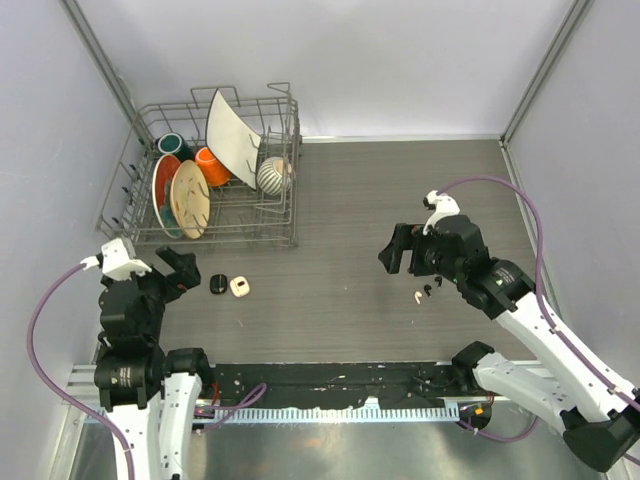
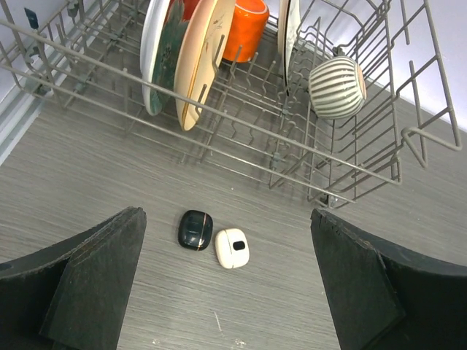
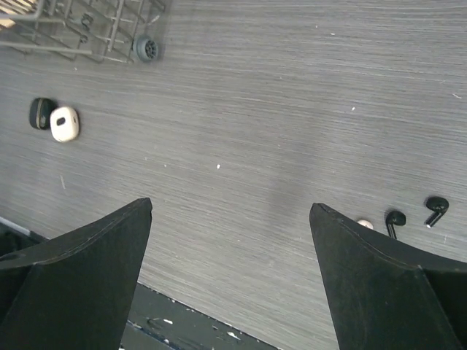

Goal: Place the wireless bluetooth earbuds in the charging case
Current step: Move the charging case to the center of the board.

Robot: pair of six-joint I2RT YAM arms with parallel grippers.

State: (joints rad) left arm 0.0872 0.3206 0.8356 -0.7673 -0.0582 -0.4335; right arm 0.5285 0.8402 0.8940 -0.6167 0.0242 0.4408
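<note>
Peeking past right pincer (image 3: pixel 230 208), cream earbud (image 3: pixel 364 224) mostly hidden

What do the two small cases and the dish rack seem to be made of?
The small black rounded case looks like glossy plastic: it reflects light. The cream-white rounded case: probably smooth plastic, softer sheen. The grey dish rack: thin bent wire, likely coated metal.
</note>
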